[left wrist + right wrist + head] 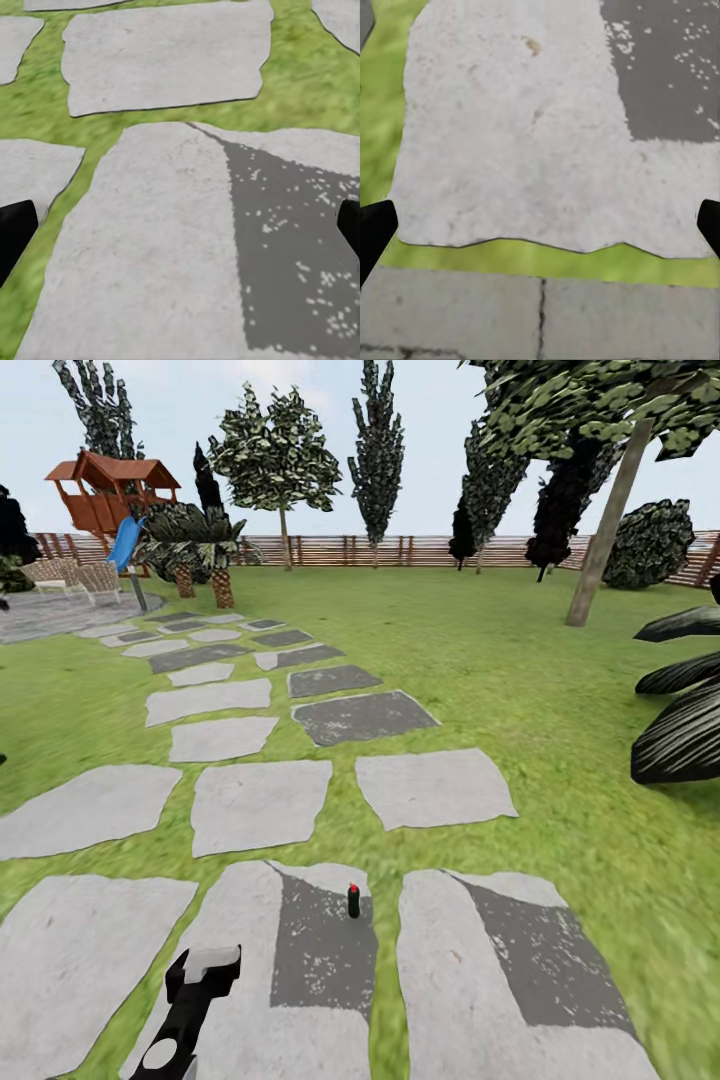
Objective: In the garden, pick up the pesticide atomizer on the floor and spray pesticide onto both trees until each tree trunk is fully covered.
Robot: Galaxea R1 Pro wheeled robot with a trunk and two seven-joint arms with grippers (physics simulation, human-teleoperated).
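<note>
Landmark: the stepping-stone path (250, 800). It runs from beneath me away toward the patio (50, 615) at far left. The pesticide atomizer (353, 901) stands upright on the near middle stone (290, 960) of the path. My left gripper (203, 972) hangs over that same stone, left of the atomizer and apart from it. The lawn (520, 680) lies on both sides of the path. A leaning tree trunk (608, 525) stands far right of the path; the fence (400, 550) runs behind everything.
</note>
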